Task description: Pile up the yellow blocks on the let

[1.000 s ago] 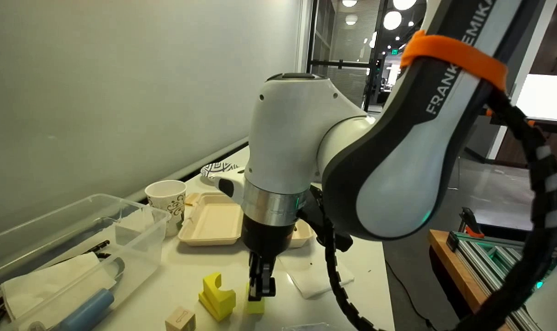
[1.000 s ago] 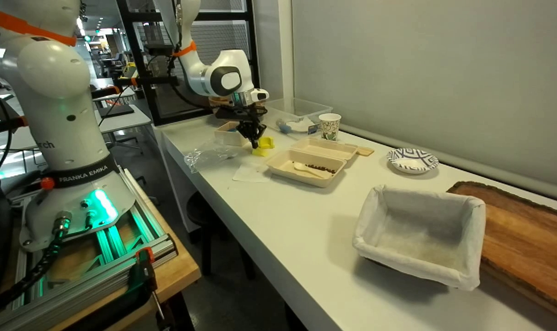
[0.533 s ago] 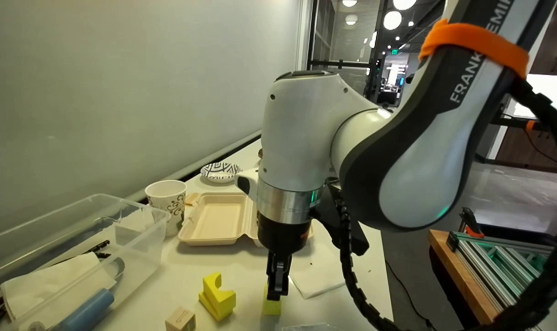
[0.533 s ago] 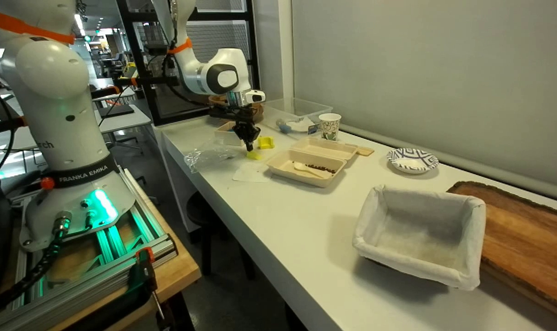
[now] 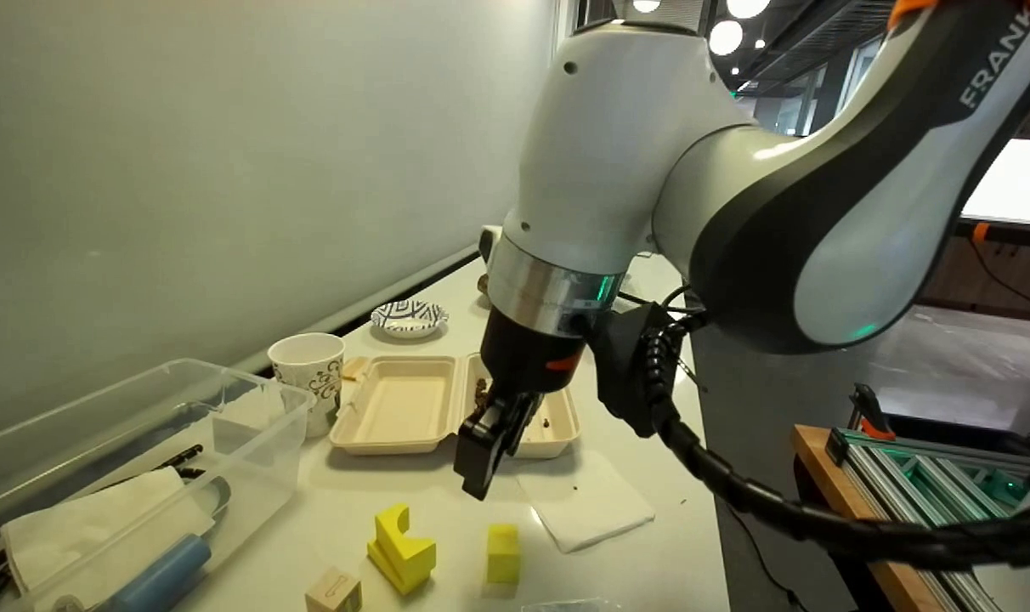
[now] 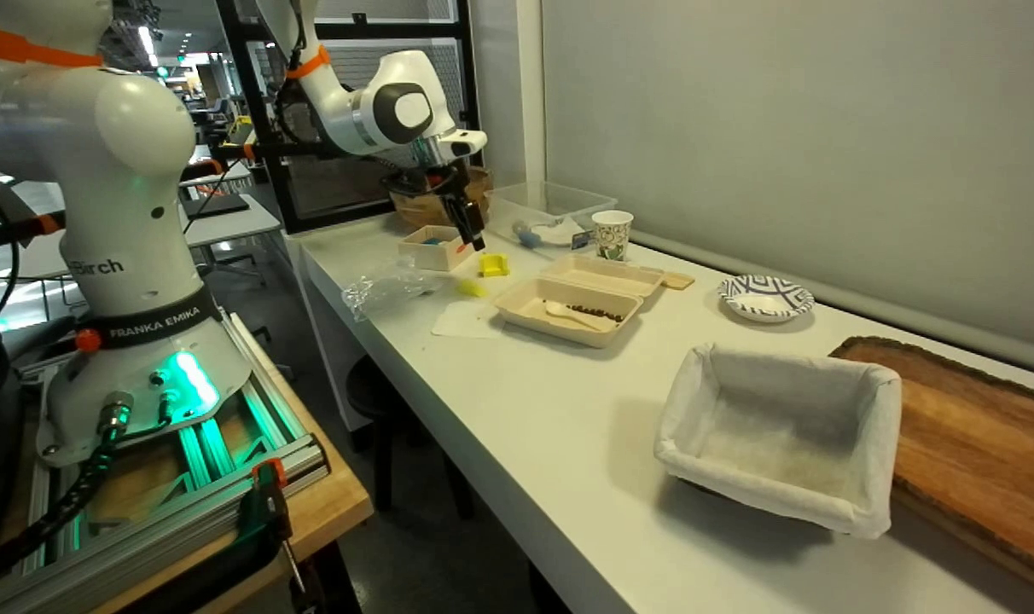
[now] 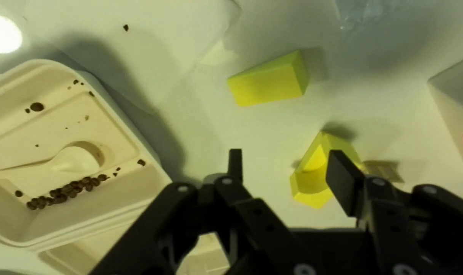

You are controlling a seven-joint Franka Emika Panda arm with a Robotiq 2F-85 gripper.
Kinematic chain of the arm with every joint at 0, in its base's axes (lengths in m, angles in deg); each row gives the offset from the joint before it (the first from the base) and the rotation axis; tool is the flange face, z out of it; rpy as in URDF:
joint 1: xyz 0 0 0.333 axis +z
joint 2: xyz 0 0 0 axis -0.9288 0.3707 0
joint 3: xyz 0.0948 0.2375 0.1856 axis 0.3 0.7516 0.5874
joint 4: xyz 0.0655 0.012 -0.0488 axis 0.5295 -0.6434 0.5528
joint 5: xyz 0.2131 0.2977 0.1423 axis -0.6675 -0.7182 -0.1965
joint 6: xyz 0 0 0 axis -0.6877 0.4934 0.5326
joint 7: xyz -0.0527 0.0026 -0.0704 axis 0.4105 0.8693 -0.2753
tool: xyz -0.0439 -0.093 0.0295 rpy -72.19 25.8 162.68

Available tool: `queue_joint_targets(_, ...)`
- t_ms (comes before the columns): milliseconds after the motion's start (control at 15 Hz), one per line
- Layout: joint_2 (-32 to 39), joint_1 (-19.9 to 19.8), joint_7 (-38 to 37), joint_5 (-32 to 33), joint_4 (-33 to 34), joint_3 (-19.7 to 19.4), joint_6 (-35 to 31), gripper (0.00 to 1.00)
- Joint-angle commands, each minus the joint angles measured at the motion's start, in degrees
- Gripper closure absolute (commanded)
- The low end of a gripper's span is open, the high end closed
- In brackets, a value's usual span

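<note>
Progress check: some piling left to do

Yellow rectangular block [image 5: 503, 555] alone on the white bench [image 5: 336, 510], apart from the notched yellow block [image 5: 407, 557]. Whether anything's part-stacked already, can't tell. Next, probably: moving the loose one over. Black hand [image 7: 287, 170] overhead, spread wide and holding nothing. Container-wise: beige takeout tray [image 5: 404, 401] with brown bean-like bits [image 7: 68, 190] and pale spoon [image 7: 76, 162], clear plastic bin [image 5: 262, 497] with white paper napkin [image 5: 110, 518] and blue tube [image 5: 160, 571].

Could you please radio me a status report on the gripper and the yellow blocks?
Gripper open, empty, hovering above the table. Plain yellow block apart from the notched yellow block. Wooden block near the notched one, possibly in the way.
</note>
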Motion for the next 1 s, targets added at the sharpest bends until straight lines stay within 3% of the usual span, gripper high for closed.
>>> queue_joint_targets(0, -0.1, 2.9, -3.7, 1.1, 0.1, -3.4, 0.0, 0.07)
queue_joint_targets(67, -0.1, 4.0, -4.6, 1.4, 0.2, -4.6, 0.0, 0.25)
queue_joint_targets(200, 0.0, 3.6, -4.4, 1.4, 0.2, -4.1, 0.0, 0.09)
queue_joint_targets(333, 0.0, 3.5, -4.2, 1.4, 0.2, -4.0, 0.0, 0.02)
queue_joint_targets(467, 5.8, 6.4, -15.8, 2.0, 3.9, -7.3, -1.7, 0.00)
queue_joint_targets(933, 11.9, 14.0, -37.5, -1.1, 6.4, -12.1, 3.7, 0.00)
